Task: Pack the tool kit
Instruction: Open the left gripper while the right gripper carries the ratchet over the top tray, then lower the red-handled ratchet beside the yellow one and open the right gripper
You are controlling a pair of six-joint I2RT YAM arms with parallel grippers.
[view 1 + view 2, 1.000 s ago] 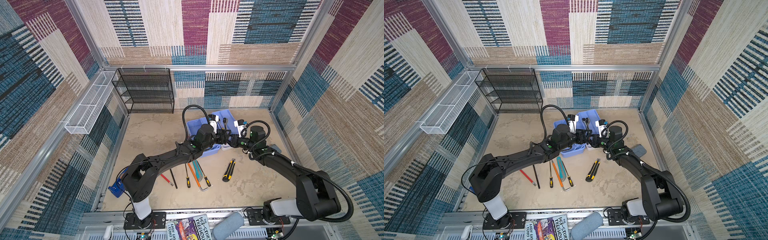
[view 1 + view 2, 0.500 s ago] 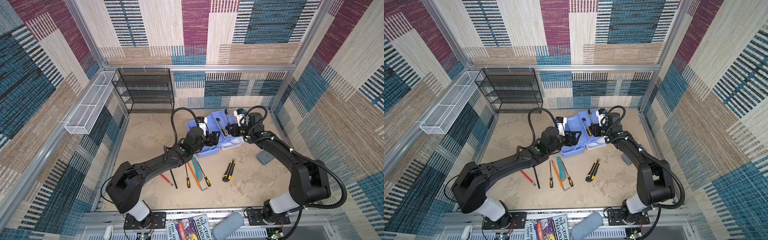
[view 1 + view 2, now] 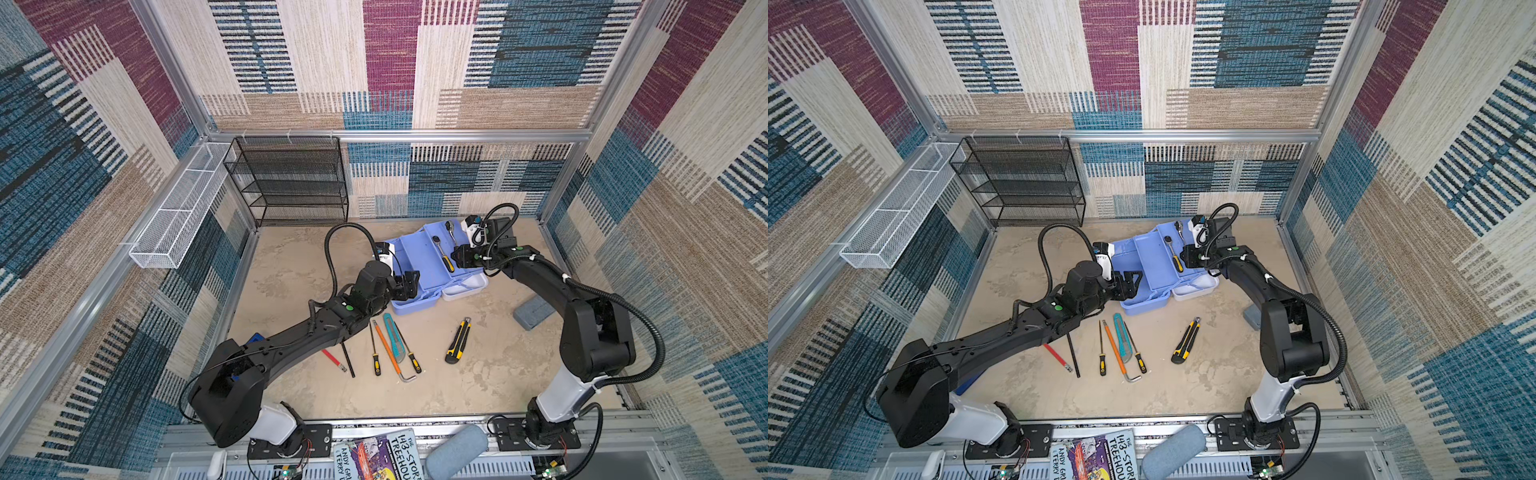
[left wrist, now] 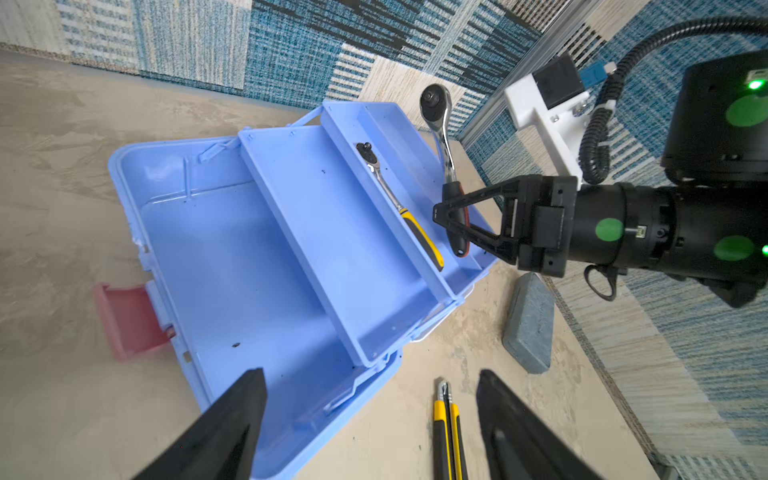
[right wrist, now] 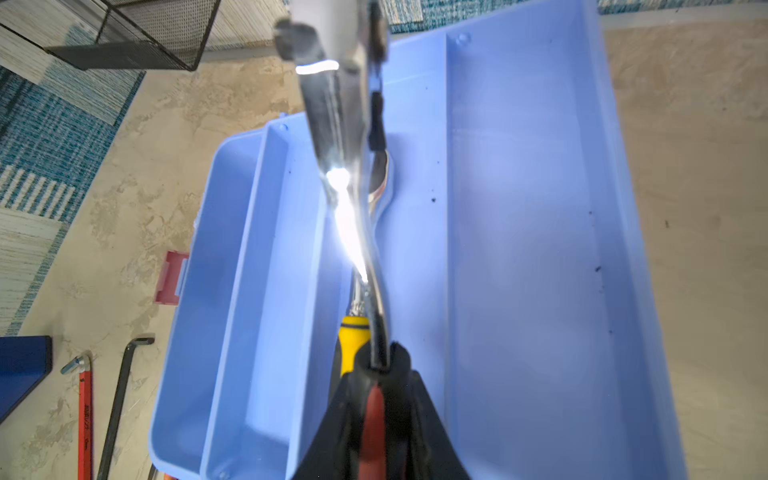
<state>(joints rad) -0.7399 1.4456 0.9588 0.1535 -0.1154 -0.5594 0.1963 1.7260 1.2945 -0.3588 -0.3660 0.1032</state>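
Left claw spread; right claw seemingly clamped.

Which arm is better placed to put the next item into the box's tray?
Right. The right tool is shut on the red-handled ratchet, held over the far tray where the yellow-handled ratchet lies. The left tool is open and empty, beside the box.

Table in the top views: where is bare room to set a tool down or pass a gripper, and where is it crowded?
Bare: the table between the black rack and the tool kit box; the stretch between the utility knife and the near rail. Crowded: the tool row in front of the box, beside the left arm.
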